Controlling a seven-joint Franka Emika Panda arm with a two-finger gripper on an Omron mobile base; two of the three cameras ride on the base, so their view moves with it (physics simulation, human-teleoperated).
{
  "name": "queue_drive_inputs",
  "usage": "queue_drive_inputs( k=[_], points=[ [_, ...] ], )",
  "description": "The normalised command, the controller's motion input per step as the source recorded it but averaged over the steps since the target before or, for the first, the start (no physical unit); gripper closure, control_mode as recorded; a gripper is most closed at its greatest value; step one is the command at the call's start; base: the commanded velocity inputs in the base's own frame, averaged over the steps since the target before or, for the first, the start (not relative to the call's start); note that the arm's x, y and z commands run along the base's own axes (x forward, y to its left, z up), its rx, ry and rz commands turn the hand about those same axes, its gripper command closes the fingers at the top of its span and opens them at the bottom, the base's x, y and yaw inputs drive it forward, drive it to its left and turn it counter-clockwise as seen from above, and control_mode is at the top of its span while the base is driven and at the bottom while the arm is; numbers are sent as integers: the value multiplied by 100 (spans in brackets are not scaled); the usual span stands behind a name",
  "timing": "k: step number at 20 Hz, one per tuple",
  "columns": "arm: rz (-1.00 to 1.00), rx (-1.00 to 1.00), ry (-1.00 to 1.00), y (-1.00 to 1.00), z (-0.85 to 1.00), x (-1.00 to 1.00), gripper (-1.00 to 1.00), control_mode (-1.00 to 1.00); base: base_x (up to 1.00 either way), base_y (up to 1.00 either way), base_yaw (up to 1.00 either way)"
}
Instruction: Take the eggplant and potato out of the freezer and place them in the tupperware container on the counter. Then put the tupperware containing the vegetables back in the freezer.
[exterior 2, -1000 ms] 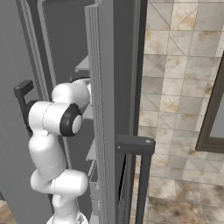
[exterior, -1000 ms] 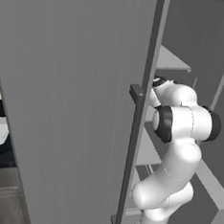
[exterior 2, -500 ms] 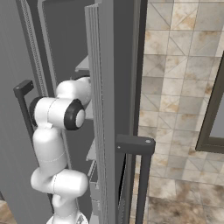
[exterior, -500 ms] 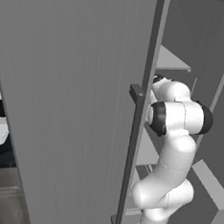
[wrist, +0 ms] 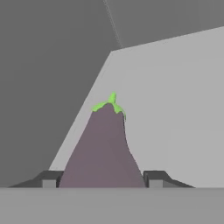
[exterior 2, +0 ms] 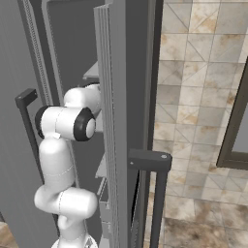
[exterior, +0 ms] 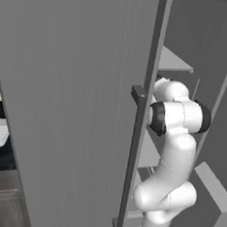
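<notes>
One eggplant (wrist: pixel 104 148) lies between two tool (wrist: pixel 99 180) fingertips — gripped or not, I cannot tell.

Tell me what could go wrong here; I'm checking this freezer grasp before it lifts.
The eggplant sits between the jaws near its wide end, so it might squirt out or roll as they close. It lies near the freezer inner wall, which could get bumped. Pulling out, the arm may brush the open door.

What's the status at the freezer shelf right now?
Gripper astride eggplant, fingers at its sides, grip unconfirmed. Eggplant on freezer shelf. Nothing in the way.
</notes>
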Motion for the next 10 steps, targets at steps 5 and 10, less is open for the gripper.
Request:
queue_drive_inputs(
  k=[5, 10],
  points=[
    [0, 0, -2, 23, -20, -3, 100, -100, 0, 0, 0],
    [0, -1, -10, 8, -2, -34, 100, -100, 0, 0, 0]
  ],
)
